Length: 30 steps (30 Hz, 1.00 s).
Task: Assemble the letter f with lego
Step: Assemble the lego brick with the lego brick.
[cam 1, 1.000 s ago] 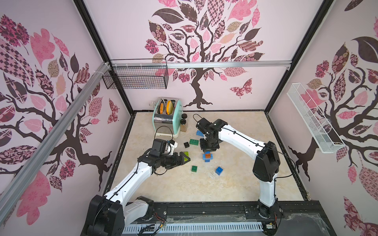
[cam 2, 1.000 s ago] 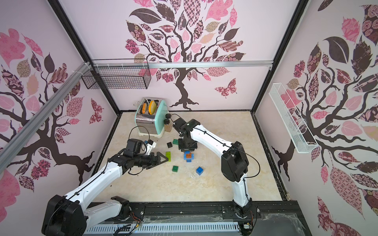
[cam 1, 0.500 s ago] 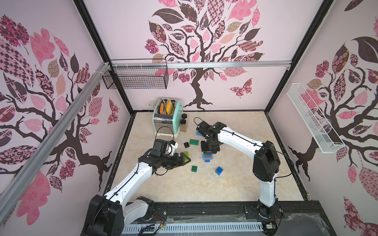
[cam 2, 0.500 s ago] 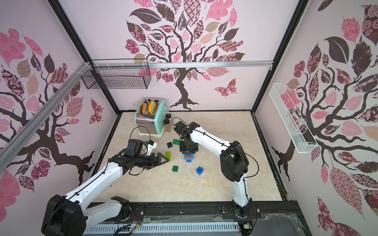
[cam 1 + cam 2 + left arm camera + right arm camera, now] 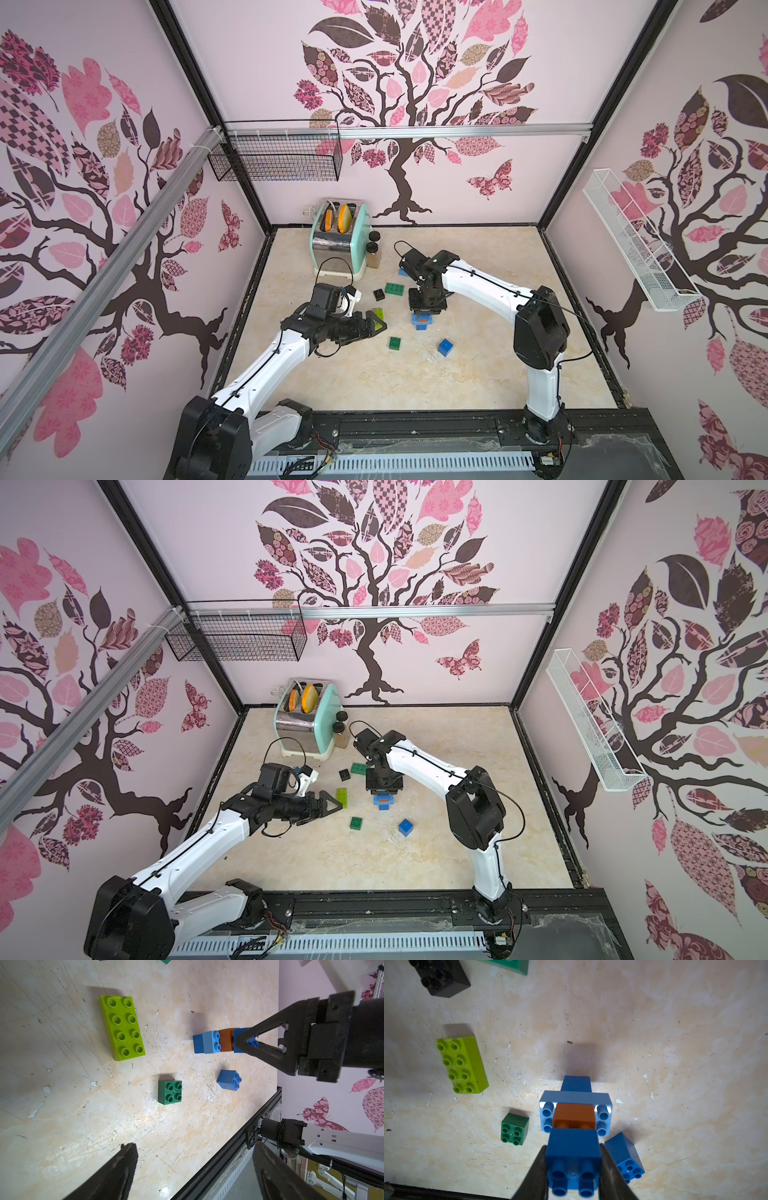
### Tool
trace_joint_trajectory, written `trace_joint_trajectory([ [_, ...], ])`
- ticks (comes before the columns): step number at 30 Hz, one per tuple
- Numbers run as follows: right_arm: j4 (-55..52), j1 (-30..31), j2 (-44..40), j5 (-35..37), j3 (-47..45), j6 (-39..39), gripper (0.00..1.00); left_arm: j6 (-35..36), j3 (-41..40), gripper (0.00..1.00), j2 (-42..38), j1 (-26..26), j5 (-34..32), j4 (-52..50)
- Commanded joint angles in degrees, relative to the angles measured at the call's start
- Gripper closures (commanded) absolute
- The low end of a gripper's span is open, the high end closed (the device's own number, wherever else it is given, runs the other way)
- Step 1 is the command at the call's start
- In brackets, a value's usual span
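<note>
Left gripper (image 5: 374,329) was noted with jaws spread wide and nothing between them, hovering just beside the lime brick (image 5: 122,1027), which lay flat with studs up. Beyond it a black brick (image 5: 378,294) and a green oblong (image 5: 393,289) were recorded, and nearer the front a green square (image 5: 170,1092). The stack (image 5: 574,1114) was found upright on the table (image 5: 415,374): a blue square, a light-blue oblong set crosswise, an orange-brown square, then a top blue brick (image 5: 573,1151). This last was clamped by the right gripper (image 5: 572,1145) across its two smooth side walls. Orange studs were seen under that brick, so it was judged not fully seated. A loose blue brick (image 5: 228,1080) stood near the stack, apart from it. The bricks were judged light, rigid and glossy. Hold was judged best taken squarely on opposite flat sides, clear of the studs, slip being likely. The stack, on one narrow base, was judged easily toppled under pressing. Containers: black basket (image 5: 274,162) appeared empty; toaster (image 5: 362,239) held two yellow-orange slices in its slots; of the jars (image 5: 372,254) beside it, one showed brown contents; white basket (image 5: 631,241) appeared empty.
</note>
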Motion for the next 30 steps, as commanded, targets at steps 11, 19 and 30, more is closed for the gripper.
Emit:
trace_joint_trajectory([
  [11, -1.2, -0.1, 1.3, -0.4, -0.2, -1.2, 0.67, 1.0, 0.5, 0.09, -1.3, -0.1, -1.1, -0.7],
  [19, -3.5, -0.1, 3.6, -0.9, 1.5, -1.9, 0.66, 1.1, 0.6, 0.09, -2.0, -0.1, -1.2, -0.8],
  [30, -5.3, -0.1, 6.6, 0.1, 3.2, -1.4, 0.66, 1.2, 0.6, 0.09, -2.6, -0.2, -1.5, -0.8],
])
